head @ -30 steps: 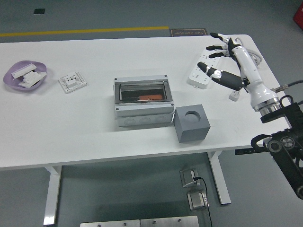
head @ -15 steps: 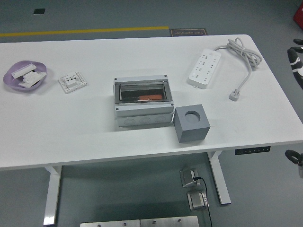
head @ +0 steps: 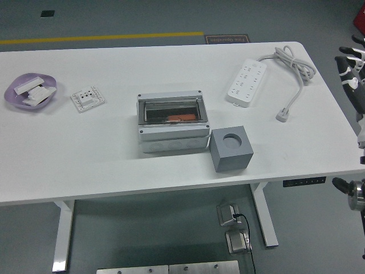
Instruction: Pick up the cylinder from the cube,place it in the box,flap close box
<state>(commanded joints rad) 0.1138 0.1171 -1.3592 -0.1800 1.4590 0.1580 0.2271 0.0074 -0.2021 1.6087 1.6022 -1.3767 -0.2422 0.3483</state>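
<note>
— Starting at the fingers: gripping anything?
— Spread loose, gripping nothing. Only part of the right hand showing, off the counter's right edge, well apart from everything. No sign of a left hand.
— And the cylinder?
— Apparently inside the box, mid-counter: an orange shape glimpsed through the clear flap, seemingly down. Too blurred to swear to.
— Hence the empty cube?
— Likely. Grey, just beside the box's near right corner, round socket bare. Job probably done; hand kept clear, perhaps to avoid knocking anything.
— Elsewhere?
— Power strip far right; wall plate and purple dish left.
</note>
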